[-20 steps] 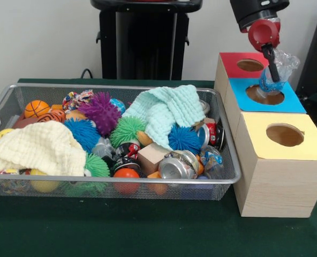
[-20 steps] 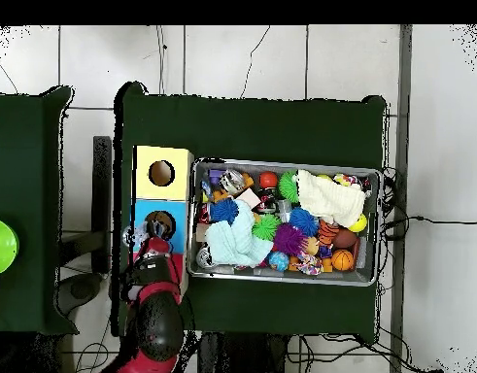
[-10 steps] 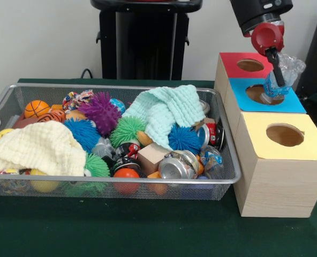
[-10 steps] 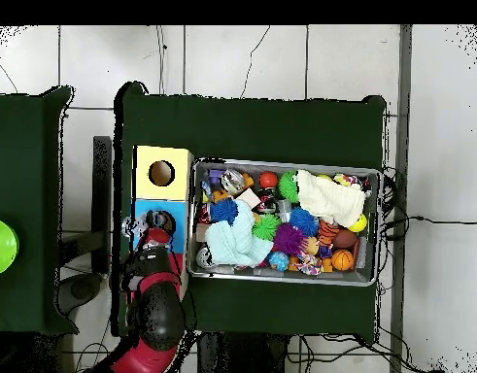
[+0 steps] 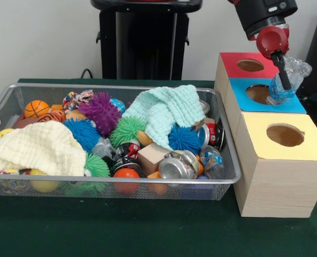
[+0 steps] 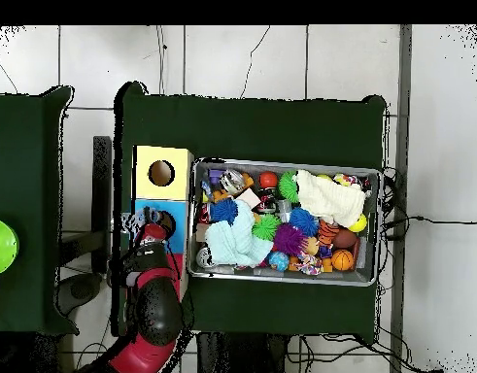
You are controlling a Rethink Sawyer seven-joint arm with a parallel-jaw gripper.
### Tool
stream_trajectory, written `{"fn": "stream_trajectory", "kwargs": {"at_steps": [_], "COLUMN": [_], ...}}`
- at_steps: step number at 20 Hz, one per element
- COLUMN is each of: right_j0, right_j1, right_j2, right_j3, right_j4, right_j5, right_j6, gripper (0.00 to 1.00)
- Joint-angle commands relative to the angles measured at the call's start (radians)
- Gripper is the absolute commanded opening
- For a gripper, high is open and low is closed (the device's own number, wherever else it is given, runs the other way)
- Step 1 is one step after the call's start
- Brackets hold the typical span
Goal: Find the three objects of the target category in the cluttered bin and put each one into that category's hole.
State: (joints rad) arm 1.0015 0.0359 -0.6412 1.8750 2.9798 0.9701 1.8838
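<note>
At right of frame the box row [image 5: 280,160] is seen, w/ the wire bin [image 5: 229,179] at centre-left on the table [image 5: 148,230]. At upper right the hand [image 5: 284,80] is pinched on a crushed clear plastic bottle [image 5: 288,77], held tilted with its lower end over the right part of the blue hole [image 5: 259,94]. Bottle should be shifted left & centred, base-first, before release. No label text can be read; cans [image 5: 177,165] too small.
</note>
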Motion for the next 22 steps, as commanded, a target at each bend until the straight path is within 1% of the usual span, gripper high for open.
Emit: {"fn": "stream_trajectory", "kwargs": {"at_steps": [1, 3, 5, 9, 10, 13, 15, 18, 22], "right_j0": [-0.022, -0.022, -0.02, -0.005, -0.01, -0.048, -0.066, -0.068, -0.082], "right_j1": [0.071, 0.057, 0.024, -0.009, -0.016, -0.052, -0.066, -0.07, -0.084], "right_j2": [0.087, 0.101, 0.125, 0.139, 0.146, 0.188, 0.211, 0.221, 0.248], "right_j3": [-0.144, -0.128, -0.093, -0.048, -0.044, -0.025, -0.015, 0.0, 0.024], "right_j4": [0.078, 0.075, 0.068, 0.06, 0.06, 0.064, 0.065, 0.064, 0.062], "right_j5": [-0.076, -0.066, -0.045, -0.022, -0.018, 0.002, 0.013, 0.023, 0.043], "right_j6": [0.183, 0.169, 0.157, 0.164, 0.153, 0.073, 0.037, 0.022, -0.023], "gripper": [0.0, 0.0, 0.0, 0.0, 0.0, 0.0, 0.0, 0.0, 0.0]}}
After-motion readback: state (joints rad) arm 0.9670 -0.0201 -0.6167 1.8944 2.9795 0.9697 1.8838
